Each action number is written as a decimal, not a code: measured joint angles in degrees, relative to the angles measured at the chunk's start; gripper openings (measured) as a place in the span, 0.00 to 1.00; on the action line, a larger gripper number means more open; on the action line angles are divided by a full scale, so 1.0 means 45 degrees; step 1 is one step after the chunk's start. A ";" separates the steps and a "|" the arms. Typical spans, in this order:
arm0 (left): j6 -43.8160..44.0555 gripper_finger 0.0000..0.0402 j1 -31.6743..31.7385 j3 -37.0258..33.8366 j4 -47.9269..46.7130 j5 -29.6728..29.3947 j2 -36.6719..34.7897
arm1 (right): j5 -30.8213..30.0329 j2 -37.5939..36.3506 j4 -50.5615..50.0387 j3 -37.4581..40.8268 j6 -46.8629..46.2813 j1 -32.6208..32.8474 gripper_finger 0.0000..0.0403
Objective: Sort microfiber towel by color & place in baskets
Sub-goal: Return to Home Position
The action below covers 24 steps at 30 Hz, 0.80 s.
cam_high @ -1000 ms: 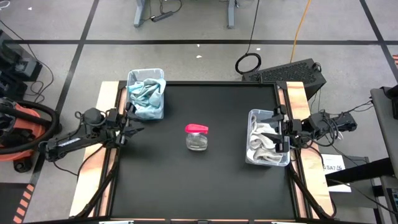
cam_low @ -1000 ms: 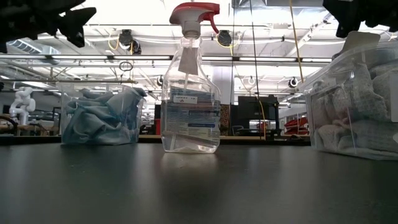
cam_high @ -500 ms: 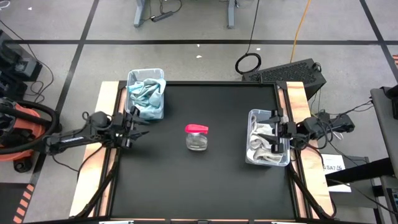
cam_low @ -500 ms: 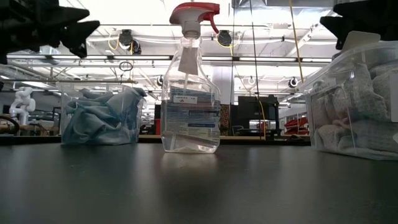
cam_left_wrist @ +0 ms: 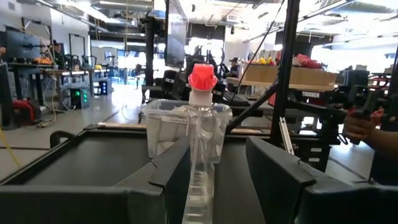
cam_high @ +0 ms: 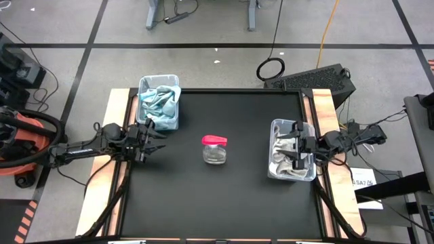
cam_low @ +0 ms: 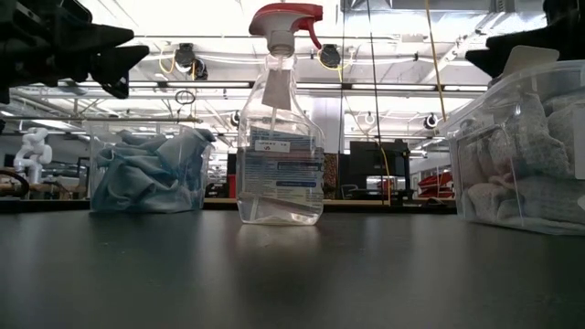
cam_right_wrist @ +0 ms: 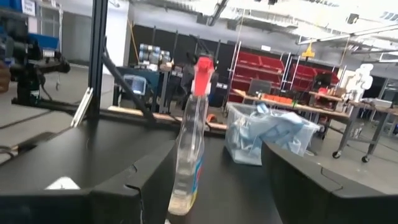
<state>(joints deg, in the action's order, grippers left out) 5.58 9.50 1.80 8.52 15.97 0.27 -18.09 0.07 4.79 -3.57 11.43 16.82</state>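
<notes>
Two clear baskets stand on the black table. The far-left basket holds blue towels. The right basket holds white-grey towels. My left gripper hovers open just near of the blue basket, at the table's left edge, pointing level across the table; nothing lies between its fingers. My right gripper hovers open above the right basket's towels and points toward the table's middle. Its fingers are also bare. In the low view both grippers are well above the table.
A clear spray bottle with a red trigger head stands upright at the table's middle, between the two baskets. Bare black table lies near of it. Wooden rails run along the left and right edges.
Both grippers have sunk a little and stay open. My left gripper has also swung slightly toward the near edge and the table's middle. Baskets, towels and spray bottle have kept still.
</notes>
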 joint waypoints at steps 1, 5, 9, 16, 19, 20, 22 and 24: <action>0.0002 0.40 0.0000 0.0000 -0.0079 0.0000 0.0000 | -0.0002 0.0002 -0.0006 0.0090 -0.0002 0.0000 0.56; 0.0081 0.40 0.0000 0.0000 -0.0413 -0.0005 0.0000 | -0.0005 -0.0002 -0.0008 0.0281 -0.0071 0.0000 0.56; 0.0624 0.40 0.0000 0.0000 -0.0522 -0.0005 -0.0004 | -0.0005 0.0002 0.0050 0.0281 -0.0099 0.0000 0.56; 0.0699 0.40 0.0005 0.0000 -0.0503 0.0005 0.0000 | -0.0005 0.0002 0.0133 0.0281 -0.0080 0.0000 0.56; 0.0690 0.40 0.0005 0.0000 -0.0501 0.0005 0.0000 | 0.0010 0.0002 0.0128 0.0281 -0.0065 0.0000 0.56; 0.0690 0.40 0.0005 0.0000 -0.0497 0.0005 -0.0002 | 0.0015 0.0002 0.0128 0.0281 -0.0061 0.0000 0.56; 0.0690 0.40 0.0015 0.0000 -0.0488 0.0005 0.0000 | 0.0025 0.0002 0.0123 0.0281 -0.0061 0.0000 0.56; 0.0685 0.40 0.0013 0.0000 -0.0488 0.0005 0.0000 | 0.0029 0.0007 0.0126 0.0281 -0.0061 0.0000 0.56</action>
<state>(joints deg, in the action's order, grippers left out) 8.67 9.55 1.80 6.33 15.99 0.27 -17.96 0.10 5.36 -2.31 11.16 16.82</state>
